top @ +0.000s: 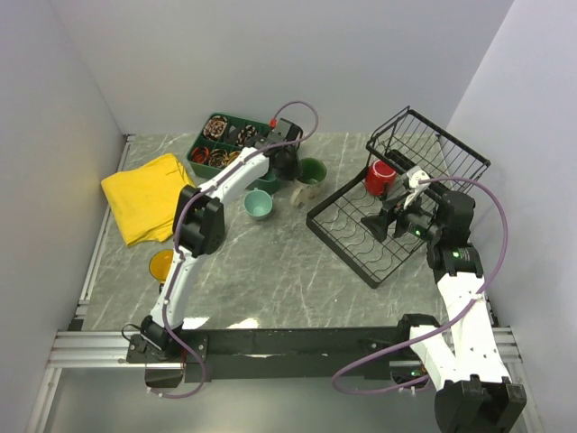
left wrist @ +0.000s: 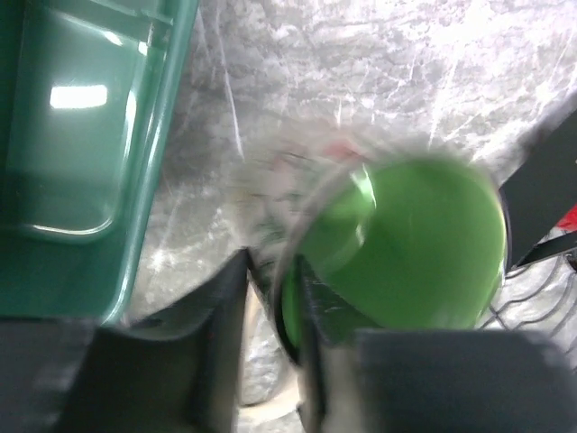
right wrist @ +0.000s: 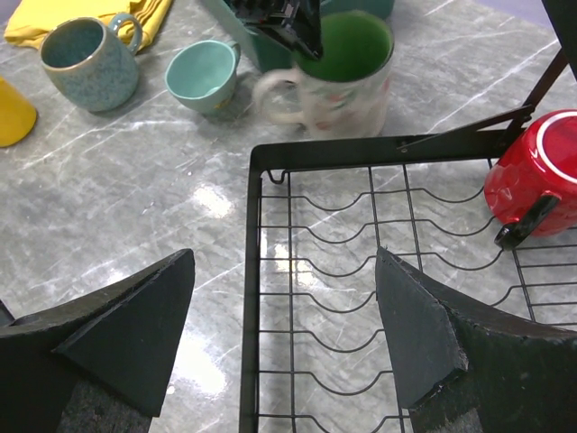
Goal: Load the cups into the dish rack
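Just outside the dish rack [top: 341, 253], off its far-left side: left gripper [left wrist: 270, 263] pinching the rim of the cream mug [left wrist: 406, 244], one finger inside the green hollow, one outside. Reddish print on the mug's wall, too blurred to read. Over the rack's slotted base: right gripper [right wrist: 279, 325] spread wide, holding nothing. Inside the rack, by the basket end: red mug [right wrist: 536, 176]. From the right wrist alone: grey-green mug [right wrist: 86, 61], near teal cup [right wrist: 203, 74].
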You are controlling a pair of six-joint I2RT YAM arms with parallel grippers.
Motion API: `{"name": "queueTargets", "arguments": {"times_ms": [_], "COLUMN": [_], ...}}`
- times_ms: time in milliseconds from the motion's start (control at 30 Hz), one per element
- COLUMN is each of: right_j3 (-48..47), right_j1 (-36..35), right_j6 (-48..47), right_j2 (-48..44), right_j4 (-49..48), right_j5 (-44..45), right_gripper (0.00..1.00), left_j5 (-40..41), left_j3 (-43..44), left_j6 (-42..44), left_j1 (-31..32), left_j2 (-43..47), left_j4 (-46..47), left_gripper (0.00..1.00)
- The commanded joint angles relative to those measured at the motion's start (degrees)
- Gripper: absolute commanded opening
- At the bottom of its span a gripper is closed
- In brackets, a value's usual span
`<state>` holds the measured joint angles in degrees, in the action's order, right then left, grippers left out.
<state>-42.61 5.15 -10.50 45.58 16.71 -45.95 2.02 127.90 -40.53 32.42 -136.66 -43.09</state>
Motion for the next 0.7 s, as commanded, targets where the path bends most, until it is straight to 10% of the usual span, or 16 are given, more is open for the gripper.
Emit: {"name": "queueTargets", "arguments": {"times_ms": [0,133,667], "right_j3": [0.5,0.5,-3.1], "right_j1": [0.5,0.6,0.3], "right_j6": [0.1,0.1,-2.3], "right_j2": [-0.5,-0.5,4.0], "right_j4": [-1.9,-1.8,3.0], "right_j5": [-0.9,-1.1,-9.6], "right_gripper": [0.87,0.87,0.88], "left_j5": [1.4,1.0,-15.7], "left_j3": [1.2,-1.6,-15.4], "left_j6": [3.4,4.2,-6.5], "left_j1": [0.0,-0.1,-7.2], "left_j2": [1.9,5.3,24.3], "left_j4": [-0.9,2.5,24.6], "left_gripper": [0.21,0.01,0.01]}}
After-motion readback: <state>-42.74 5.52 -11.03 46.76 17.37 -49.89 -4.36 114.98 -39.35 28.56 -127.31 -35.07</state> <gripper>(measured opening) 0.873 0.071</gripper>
